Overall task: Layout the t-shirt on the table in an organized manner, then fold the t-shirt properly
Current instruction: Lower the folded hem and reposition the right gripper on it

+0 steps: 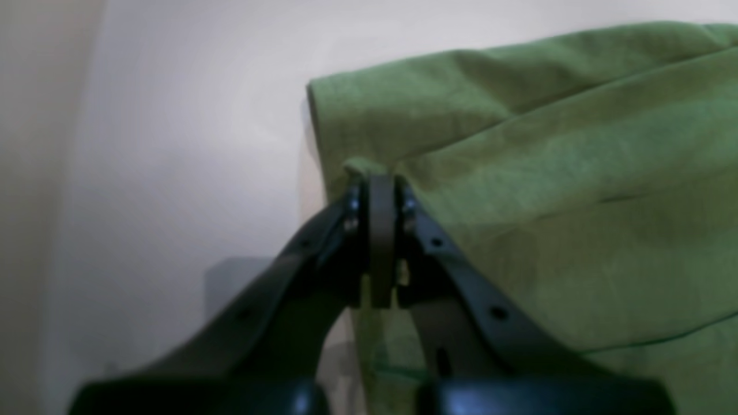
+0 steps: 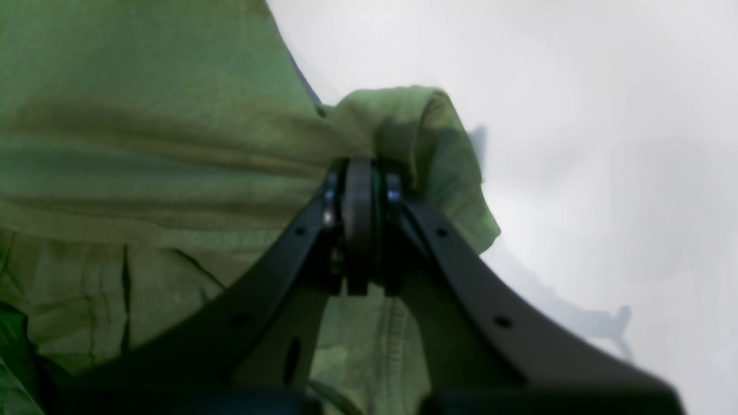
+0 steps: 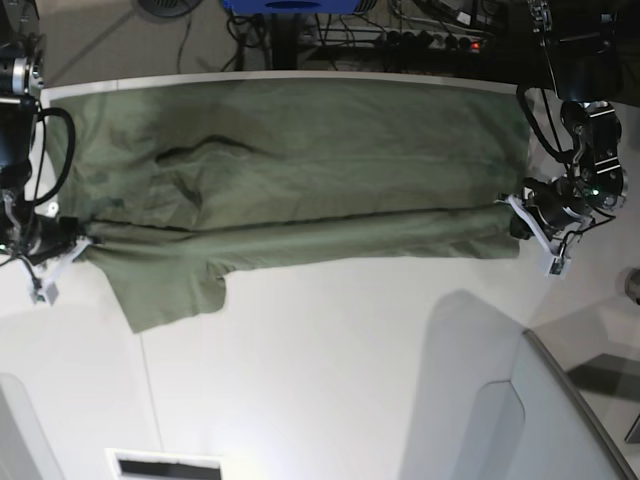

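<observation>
We hold the t-shirt (image 3: 300, 170) stretched lengthwise across the desk (image 3: 330, 380), left jaws (image 1: 380, 184) clenched on one end of its near folded edge, right jaws (image 2: 360, 173) clenched on the other, each arm equally near its own end.

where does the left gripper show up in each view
Left wrist: left gripper at bottom centre, shut on the t-shirt edge.
Right wrist: not in it; the one there is the right gripper.
Base: at the right edge, pinching the shirt's end.
Shared landmark: the olive-green t-shirt on the white table.
</observation>
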Robot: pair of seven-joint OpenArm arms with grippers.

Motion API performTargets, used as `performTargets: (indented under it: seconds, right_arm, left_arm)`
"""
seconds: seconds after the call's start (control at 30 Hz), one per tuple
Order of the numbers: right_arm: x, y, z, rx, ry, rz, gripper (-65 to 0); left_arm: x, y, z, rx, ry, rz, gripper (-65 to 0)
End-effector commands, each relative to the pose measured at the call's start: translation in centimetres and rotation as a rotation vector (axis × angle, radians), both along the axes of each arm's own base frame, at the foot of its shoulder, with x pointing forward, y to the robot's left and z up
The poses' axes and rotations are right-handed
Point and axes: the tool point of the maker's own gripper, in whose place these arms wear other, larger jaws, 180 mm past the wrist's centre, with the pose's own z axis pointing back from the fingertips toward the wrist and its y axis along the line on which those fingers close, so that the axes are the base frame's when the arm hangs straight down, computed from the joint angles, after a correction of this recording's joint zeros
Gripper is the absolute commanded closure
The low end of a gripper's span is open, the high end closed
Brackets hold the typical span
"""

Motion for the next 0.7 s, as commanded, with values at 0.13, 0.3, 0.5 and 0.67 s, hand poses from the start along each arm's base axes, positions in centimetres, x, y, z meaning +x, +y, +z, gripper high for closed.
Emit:
performTargets:
  seconds: [0.13,0.3,0.5,0.67]
  right_arm:
    - [1.3,-1.1,1.5,-0.021,-0.037,-0.007,-3.9]
    - [1.9,-1.4,3.1,-0.023,-0.038,-0.011,-18.6]
    - [4.0,0.1,8.1,-0.073,-0.100,0.066,-35.3]
    - [6.4,2.3,9.3,-0.036,-0.178,0.082,-41.7]
  left_arm:
    - [1.2,0.7,1.4,0.007,-0.050,0.001,0.0]
    - [1.2,0.7,1.4,0.007,-0.050,0.001,0.0]
    - [0.7,0.6,1.2,0.010,-0.043,-0.002,0.0]
    - [0.7,0.6,1.2,0.009,-0.041,-0.001,0.0]
